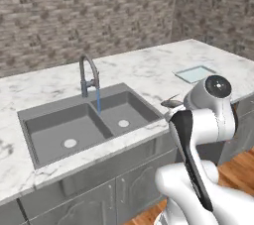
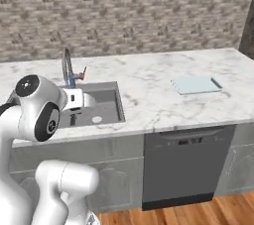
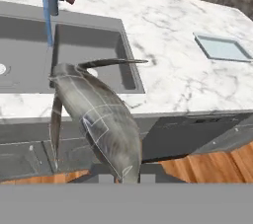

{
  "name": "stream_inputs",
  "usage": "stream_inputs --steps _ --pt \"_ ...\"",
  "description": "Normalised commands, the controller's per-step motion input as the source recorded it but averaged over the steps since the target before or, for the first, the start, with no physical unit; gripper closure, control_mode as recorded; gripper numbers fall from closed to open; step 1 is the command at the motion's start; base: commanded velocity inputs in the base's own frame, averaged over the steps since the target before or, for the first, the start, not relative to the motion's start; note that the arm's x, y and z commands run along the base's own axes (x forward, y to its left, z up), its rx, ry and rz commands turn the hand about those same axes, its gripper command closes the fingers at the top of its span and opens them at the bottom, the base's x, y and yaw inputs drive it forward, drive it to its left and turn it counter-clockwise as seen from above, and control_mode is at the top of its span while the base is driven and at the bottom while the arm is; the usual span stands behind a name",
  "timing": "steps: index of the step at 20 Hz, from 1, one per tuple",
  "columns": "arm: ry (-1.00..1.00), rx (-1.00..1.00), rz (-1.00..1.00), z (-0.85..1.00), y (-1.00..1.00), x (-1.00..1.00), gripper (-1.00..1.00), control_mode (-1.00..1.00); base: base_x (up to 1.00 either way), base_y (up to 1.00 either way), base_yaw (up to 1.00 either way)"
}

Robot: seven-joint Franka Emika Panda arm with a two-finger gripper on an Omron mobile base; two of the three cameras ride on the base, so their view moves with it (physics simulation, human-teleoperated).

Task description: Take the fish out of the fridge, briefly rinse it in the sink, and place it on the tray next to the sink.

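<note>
Kitchen corner, grey-brown brick wall (image 2: 149, 16) behind a white marble counter (image 2: 149, 95) that runs left to right, with grey cabinets below and a wood floor. A dark dishwasher front (image 2: 186, 164) sits under the counter, right of the sink.

The sink (image 1: 54, 132) is set into the counter: dark grey, two basins, a round drain in each. The curved grey faucet (image 1: 88, 75) stands at its far edge between the basins. A thin blue stream of water (image 1: 98, 101) falls from the spout onto the divider between the basins.

The tray (image 2: 197, 84), pale blue and flat, lies on the counter well to the right of the sink, nothing on it.

The fish (image 3: 96, 114) is held at the gripper (image 3: 123, 178), dark grey, body running up and away from the fingertips, fins spread. In the left base view it (image 1: 172, 103) pokes out beside the arm near the sink's right edge, just over the counter's front. The fingers close on its lower end; their tips are hidden behind the fish body.
</note>
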Motion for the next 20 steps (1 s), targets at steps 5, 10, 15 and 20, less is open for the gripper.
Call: stream_inputs --steps 5,10,15,20 --pt "0.0 0.0 0.0 0.0 0.0 0.0 1.0 1.0 0.95 -0.75 0.37" --pt "0.0 0.0 0.0 0.0 0.0 0.0 1.0 1.0 0.18 -0.09 0.3" --pt "0.0 0.0 0.0 0.0 0.0 0.0 1.0 1.0 -0.01 0.11 0.28" --pt "0.0 0.0 0.0 0.0 0.0 0.0 1.0 1.0 0.0 0.18 0.17"
